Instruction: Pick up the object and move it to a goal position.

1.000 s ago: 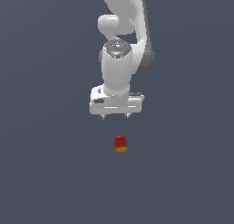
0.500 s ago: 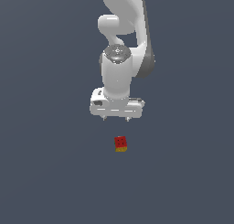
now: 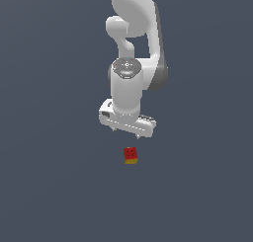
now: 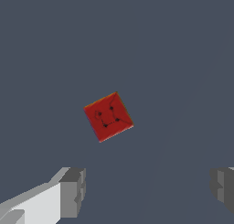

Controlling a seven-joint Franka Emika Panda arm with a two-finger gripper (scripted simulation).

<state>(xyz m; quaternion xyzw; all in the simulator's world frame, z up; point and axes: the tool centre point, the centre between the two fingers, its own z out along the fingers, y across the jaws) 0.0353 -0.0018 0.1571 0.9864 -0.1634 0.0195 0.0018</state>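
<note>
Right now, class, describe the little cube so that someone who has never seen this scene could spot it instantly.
Find the big white robot arm and its gripper. On the plain grey floor just beyond it lies the cube, far smaller than the gripper. It is the only coloured thing: red dotted top, yellow-orange side.

The object (image 3: 130,155) is a very small cube. Its top face is red with a few dark dots on it. A yellow-orange side shows below the red. It sits flat on the dark grey tabletop (image 3: 54,186), turned a little, all alone.
</note>
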